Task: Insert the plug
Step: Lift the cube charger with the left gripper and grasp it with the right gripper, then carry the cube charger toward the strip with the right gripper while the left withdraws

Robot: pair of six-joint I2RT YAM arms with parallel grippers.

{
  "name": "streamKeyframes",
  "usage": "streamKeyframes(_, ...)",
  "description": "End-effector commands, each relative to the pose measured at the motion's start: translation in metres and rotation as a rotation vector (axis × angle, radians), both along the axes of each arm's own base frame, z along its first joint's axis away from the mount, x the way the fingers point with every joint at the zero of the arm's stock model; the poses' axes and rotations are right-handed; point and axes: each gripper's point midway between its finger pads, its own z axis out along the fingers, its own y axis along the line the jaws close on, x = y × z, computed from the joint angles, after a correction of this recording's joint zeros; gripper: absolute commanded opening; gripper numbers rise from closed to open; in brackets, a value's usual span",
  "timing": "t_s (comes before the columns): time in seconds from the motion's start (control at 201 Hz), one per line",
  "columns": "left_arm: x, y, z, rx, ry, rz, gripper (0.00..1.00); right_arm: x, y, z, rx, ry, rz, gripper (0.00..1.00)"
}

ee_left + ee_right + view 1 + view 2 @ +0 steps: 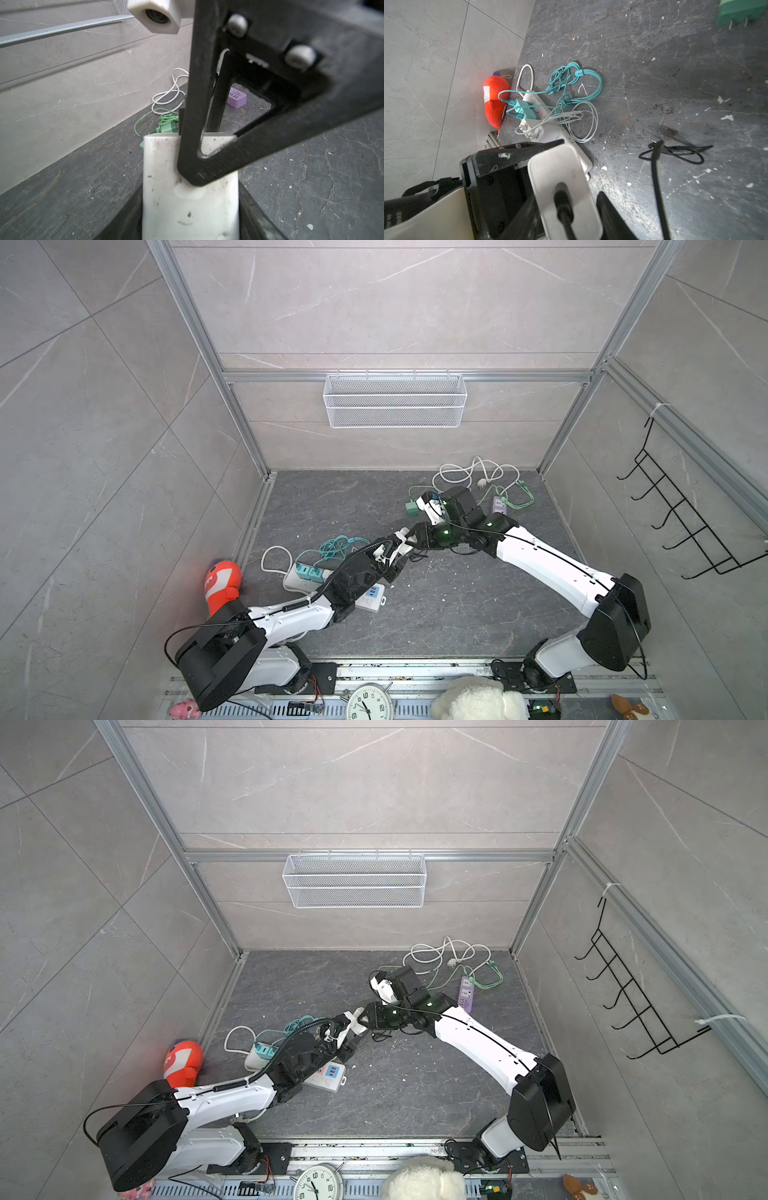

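Your strip (372, 600) lies on the floor under the left arm, with teal adapters (309, 571) filling its far end. The plug (560, 170), white with a black cord (657, 187), hangs in the air where the arms meet. The left gripper (190, 197) clamps its body and the right gripper (566, 216) pinches its cord end. Keep the right grip firm before the left lets go. Then square the prongs, hidden here, over a free socket and leave the cord slack.
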Motion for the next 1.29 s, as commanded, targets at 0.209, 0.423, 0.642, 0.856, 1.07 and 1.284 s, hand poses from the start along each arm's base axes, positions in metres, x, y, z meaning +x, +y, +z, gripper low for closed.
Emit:
streamKeyframes(0.209,-0.009,-0.02,0.039,-0.11,-0.056,-0.11,0.26,-0.007,0.012,-0.002,0.055,-0.01,0.079,0.44)
streamKeyframes(0.423,-0.017,-0.036,0.033,-0.09,-0.026,-0.2,0.31,-0.012,0.022,0.0,0.111,-0.006,0.141,0.3)
streamKeyframes(0.642,-0.01,-0.042,0.032,-0.054,-0.019,-0.193,0.65,-0.012,0.015,0.001,0.081,-0.028,0.127,0.12)
streamKeyframes(0.856,0.008,-0.028,0.028,0.086,-0.057,-0.078,0.99,0.006,-0.019,0.001,-0.093,-0.095,-0.035,0.1)
streamKeyframes(1.07,0.003,0.003,0.029,0.191,-0.072,0.005,1.0,0.031,-0.055,0.017,-0.187,-0.145,-0.186,0.09)
streamKeyframes(1.284,0.008,0.087,0.034,0.271,0.024,0.368,1.0,0.037,-0.043,0.032,-0.191,-0.164,-0.074,0.09)
